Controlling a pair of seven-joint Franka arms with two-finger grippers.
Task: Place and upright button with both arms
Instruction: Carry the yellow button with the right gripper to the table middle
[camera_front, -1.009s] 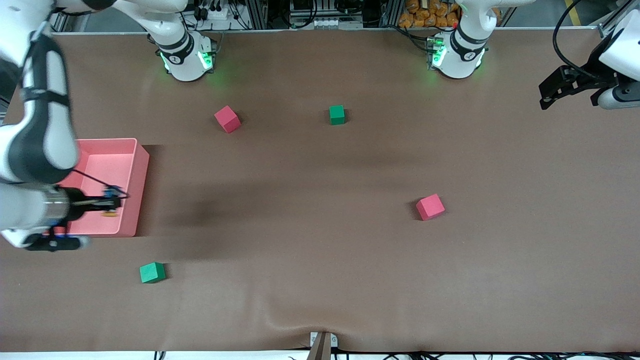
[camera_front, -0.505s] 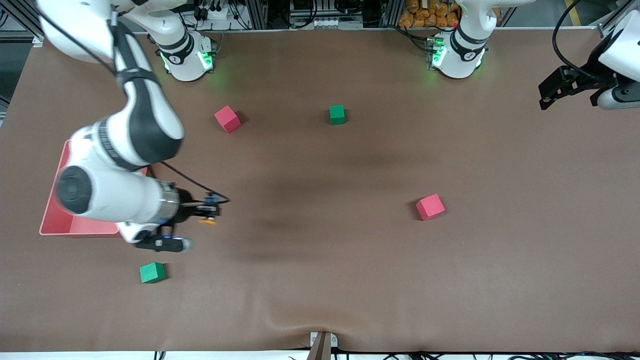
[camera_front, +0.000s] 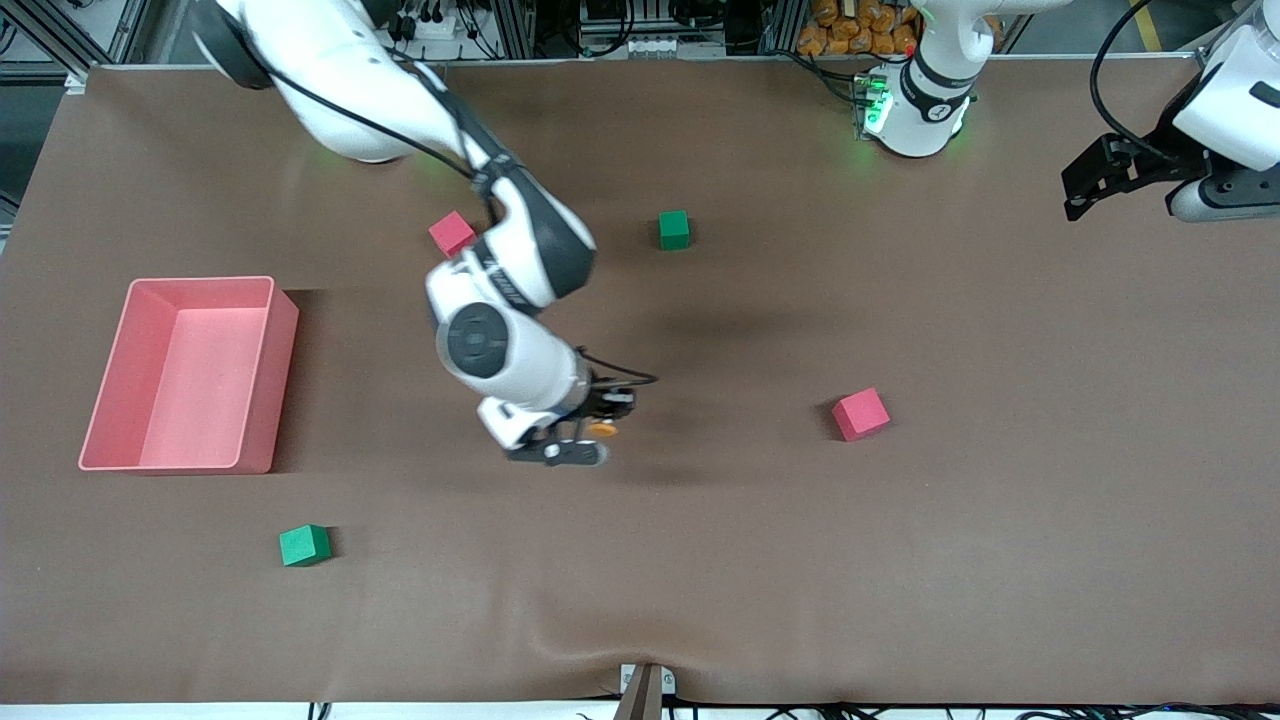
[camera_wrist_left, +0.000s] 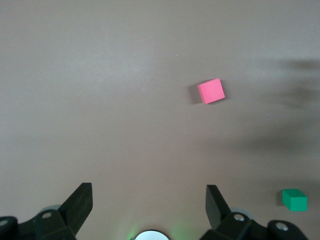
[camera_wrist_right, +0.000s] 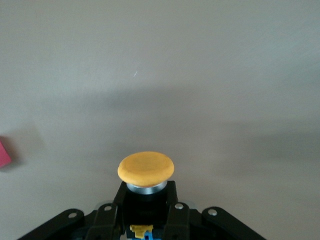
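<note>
The table (camera_front: 900, 560) is covered by a brown cloth. At the right arm's end of it a pink bin (camera_front: 265, 370) is seen, open at the top. The right arm (camera_front: 500, 340) is stretched out from its base over the middle of the table, and its right gripper (camera_front: 612, 408) is held in the air there, clenched on the button (camera_front: 601, 429). In the right wrist view the button (camera_wrist_right: 146, 169) is seen gripped by its dark body between the two fingers (camera_wrist_right: 172, 207), with its round orange cap pointing away from the wrist. The left arm (camera_front: 1225, 100) is kept waiting at its own end of the table, where the left gripper (camera_front: 1085, 190) is held up in the air with its jaws spread wide and nothing between them.

Four small cubes are scattered on the cloth. A red cube (camera_front: 860, 413) is seen toward the left arm's end, near the middle. A second red cube (camera_front: 452, 233) is partly hidden by the right arm. One green cube (camera_front: 674, 229) lies beside it, toward the bases. The other green cube (camera_front: 304, 545) lies nearer to the front camera than the bin.
</note>
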